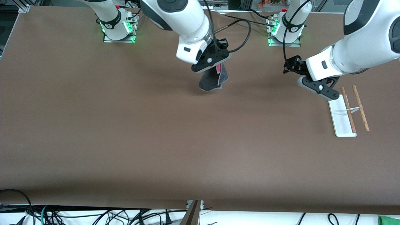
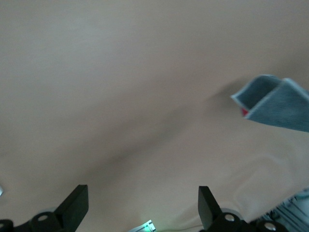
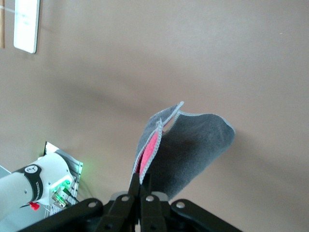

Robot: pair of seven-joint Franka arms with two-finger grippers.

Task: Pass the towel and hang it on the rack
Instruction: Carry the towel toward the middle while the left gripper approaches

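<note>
Right end effector (image 1: pixel 215 64) up in the air over the middle of the tabletop (image 1: pixel 125 140), fingers pinched tight on the top edge of the towel (image 1: pixel 213 80). Towel hangs folded below it, pink-red patch showing in the fold, lower edge well clear of the surface

Left end effector (image 1: pixel 325 90) spread wide, nothing in it, hovering over the 12 o'clock end of the rack (image 1: pixel 348 112). In the left wrist view its two fingertips (image 2: pixel 72 205) stand well apart, with the towel (image 2: pixel 275 104) seen farther off

Rack sits toward the left arm's end, white base flat, two wooden rods side by side
</note>
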